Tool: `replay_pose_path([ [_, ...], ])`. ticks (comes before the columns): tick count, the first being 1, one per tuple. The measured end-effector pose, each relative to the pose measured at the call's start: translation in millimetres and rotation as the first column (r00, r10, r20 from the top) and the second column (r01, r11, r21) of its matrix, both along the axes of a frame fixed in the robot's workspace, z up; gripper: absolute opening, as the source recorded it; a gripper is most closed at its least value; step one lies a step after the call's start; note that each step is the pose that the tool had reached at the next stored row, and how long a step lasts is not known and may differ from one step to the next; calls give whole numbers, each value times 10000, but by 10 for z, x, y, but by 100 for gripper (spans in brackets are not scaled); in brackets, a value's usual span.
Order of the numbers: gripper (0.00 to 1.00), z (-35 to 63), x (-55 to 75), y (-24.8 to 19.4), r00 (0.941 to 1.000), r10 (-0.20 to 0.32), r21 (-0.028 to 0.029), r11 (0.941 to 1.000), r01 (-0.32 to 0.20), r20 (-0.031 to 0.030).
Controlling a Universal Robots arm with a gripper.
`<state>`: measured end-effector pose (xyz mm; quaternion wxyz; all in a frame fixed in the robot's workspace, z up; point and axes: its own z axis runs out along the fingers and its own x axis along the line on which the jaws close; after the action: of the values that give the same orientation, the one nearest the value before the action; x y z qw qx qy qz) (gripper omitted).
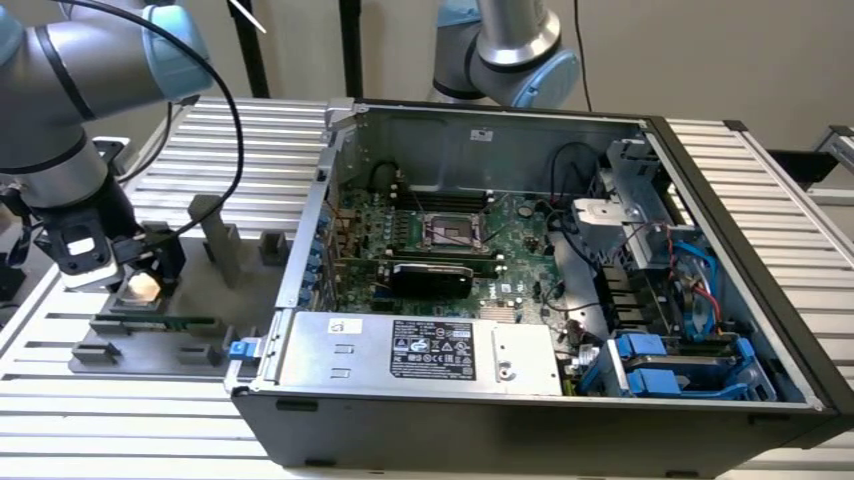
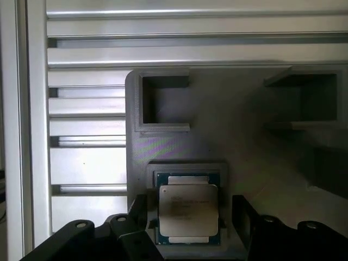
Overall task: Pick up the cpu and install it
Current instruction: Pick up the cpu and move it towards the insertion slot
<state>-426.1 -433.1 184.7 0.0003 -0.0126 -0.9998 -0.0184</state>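
the cpu [image 2: 187, 213] is a small flat square chip with a silvery-white metal top and a thin green rim showing around it. a few lines of faint dark print run across the top. it lies flat, metal side up, seated squarely in a shallow square recess of a grey holder plate [image 2: 244, 147]. in the exterior view it is a pale bright patch on that plate, left of the open computer case [image 1: 534, 405].

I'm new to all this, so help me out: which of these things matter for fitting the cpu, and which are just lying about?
Job in hand: cpu; open gripper straddling it; motherboard socket.
Lying about: green memory stick; power supply; blue cables.
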Motion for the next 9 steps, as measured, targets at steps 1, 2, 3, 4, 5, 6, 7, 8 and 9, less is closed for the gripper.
replay_pose_path([
  [1,73,0,0,0,10000,6,-1,10000,-6,0],
  [2,73,0,0,0,10000,13,0,10000,-13,0],
  [3,73,0,0,0,10000,21,0,10000,-21,0],
  [4,73,0,0,0,10000,29,0,10000,-29,0],
  [5,73,0,0,0,10000,36,0,10000,-36,0],
  [6,73,0,0,0,10000,41,0,10000,-41,0],
  [7,73,0,0,0,10000,46,0,10000,-46,0],
  [8,71,0,0,0,10000,49,0,10000,-49,0],
  [9,71,0,0,0,10000,51,0,10000,-51,0],
])
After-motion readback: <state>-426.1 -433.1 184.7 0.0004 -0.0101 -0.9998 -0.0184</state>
